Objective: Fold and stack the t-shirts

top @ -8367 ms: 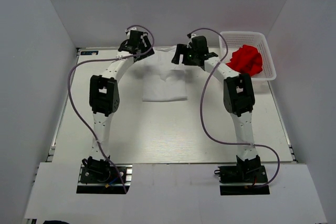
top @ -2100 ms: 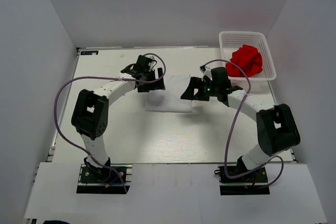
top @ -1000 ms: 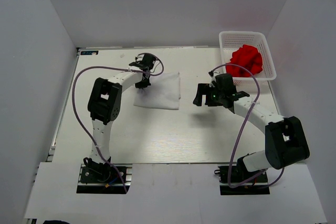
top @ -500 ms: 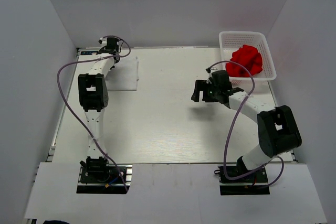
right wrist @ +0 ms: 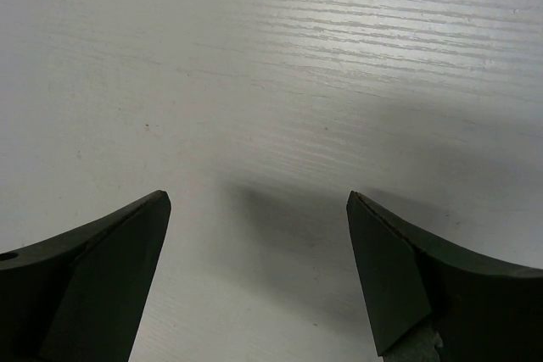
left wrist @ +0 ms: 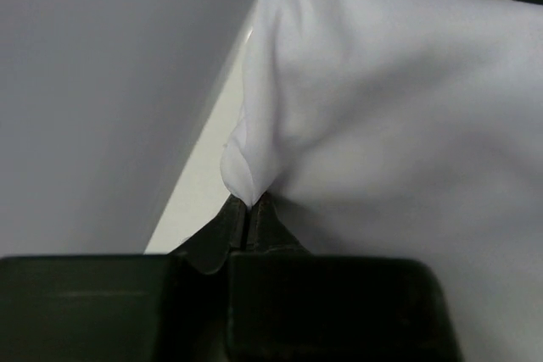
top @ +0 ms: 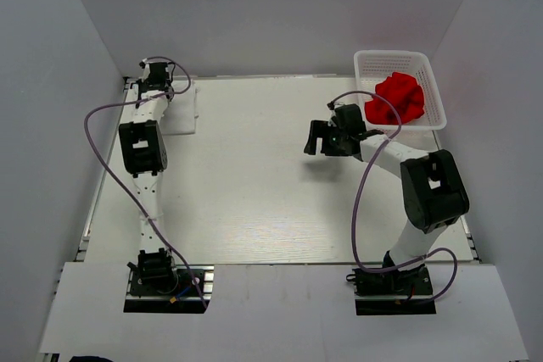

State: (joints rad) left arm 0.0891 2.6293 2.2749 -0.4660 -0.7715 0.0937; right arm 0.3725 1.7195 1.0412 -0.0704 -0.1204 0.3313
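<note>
the white shirt point(top: 180, 106) lies folded in the far left corner of the worktop point(top: 254, 184), close to the wall. the left arm point(top: 140, 146) stretches out to it, and the left jaws are pinched tight on a bunched edge of the cloth. the right jaws hang wide apart over the worktop, holding nothing. just beyond them, the red shirt point(top: 395, 97) sits crumpled in the basket point(top: 386, 60).

Open tabletop point(top: 246, 184) between the arms, bounded by the side walls: far-left corner taken by the white t-shirt point(top: 182, 116) pinched in the left gripper point(left wrist: 249, 209), far-right by the basket point(top: 399, 56) holding the red t-shirt point(top: 397, 97), with the spread right gripper point(top: 316, 138) just beside it.
</note>
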